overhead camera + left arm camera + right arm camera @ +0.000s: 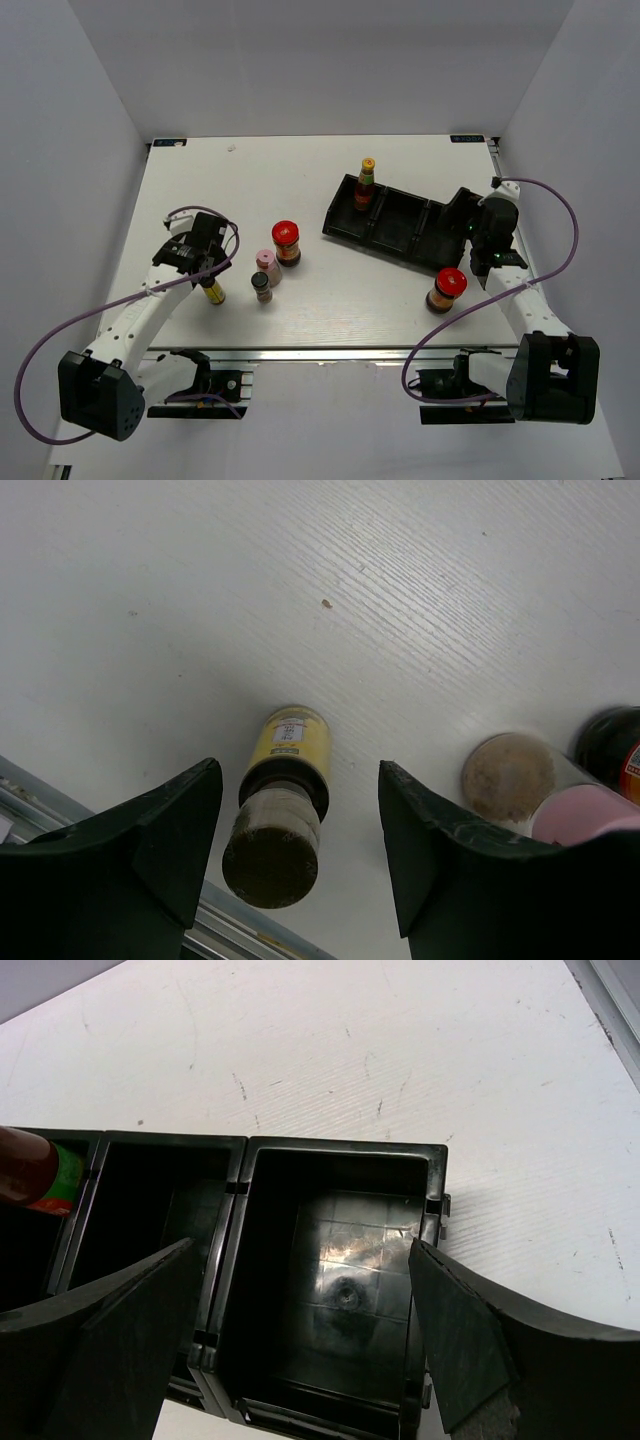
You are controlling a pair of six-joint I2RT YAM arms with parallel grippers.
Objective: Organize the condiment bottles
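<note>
Your left gripper (298, 780) is standing open around the yellow bottle (283, 800), gaps showing on either side, gripping nothing. Beside it, a tiny dark-capped jar (261, 287), a pink-capped bottle (268, 265) and a red-lidded jar (287, 241) are clustering. Your right gripper (302, 1250) is hanging wide open, empty, over the end compartment of the black tray (340, 1146), a second red-lidded jar (446, 289) standing nearby. Farthest, another yellow-capped bottle (366, 185) is standing at the tray's opposite end.

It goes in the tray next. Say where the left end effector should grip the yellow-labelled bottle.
Probably the neck of the yellow-labelled bottle, below its cap, at a slant from above: it stands upright and slim, and the left end effector straddles it.
</note>
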